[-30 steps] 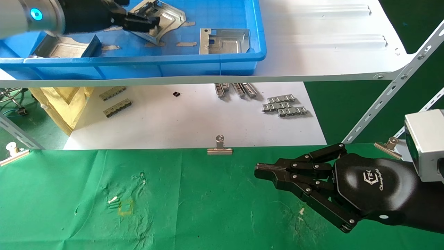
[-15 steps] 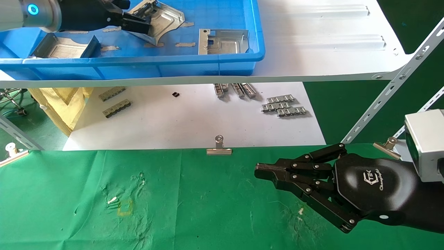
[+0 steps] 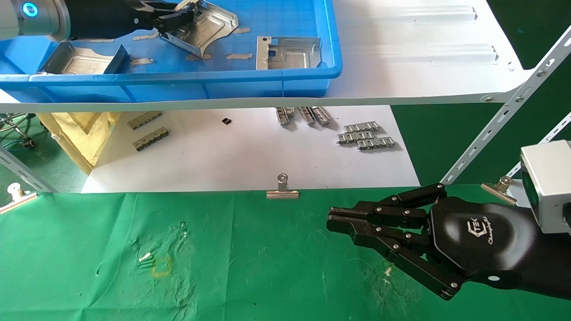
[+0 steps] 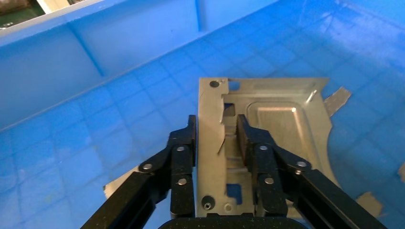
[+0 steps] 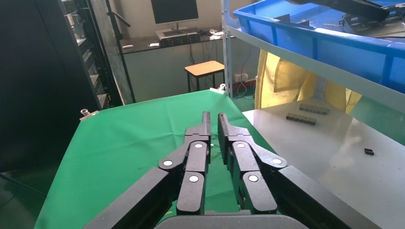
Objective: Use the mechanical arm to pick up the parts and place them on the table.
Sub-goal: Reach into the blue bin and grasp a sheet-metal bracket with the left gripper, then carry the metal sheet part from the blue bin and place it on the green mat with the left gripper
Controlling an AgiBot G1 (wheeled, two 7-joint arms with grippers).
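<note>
1. Left wrist view: the left gripper [image 4: 216, 138] is closing on the upright flange of a part [image 4: 267, 138] inside the blue bin [image 3: 285, 73].
2. Judgement: lift straight, clearing the bin's rim, then lower onto the table [image 3: 245, 267].
3. Right gripper [image 3: 339, 220] hovers over the table, fingers near-closed, empty.

workshop/lab; metal shelf [image 3: 419, 91] w/ blue parts bin [image 3: 178, 82]; monitor [image 5: 174, 9]

The right gripper [image 3: 339, 220] is a glossy black jointed hand: silver rivets dot its knuckles, a white logo marks its back, and a silver-grey block forms the wrist. The left gripper [image 3: 180, 20] is black too, behind a grey cuff bearing what looks like a glowing blue ring.
</note>
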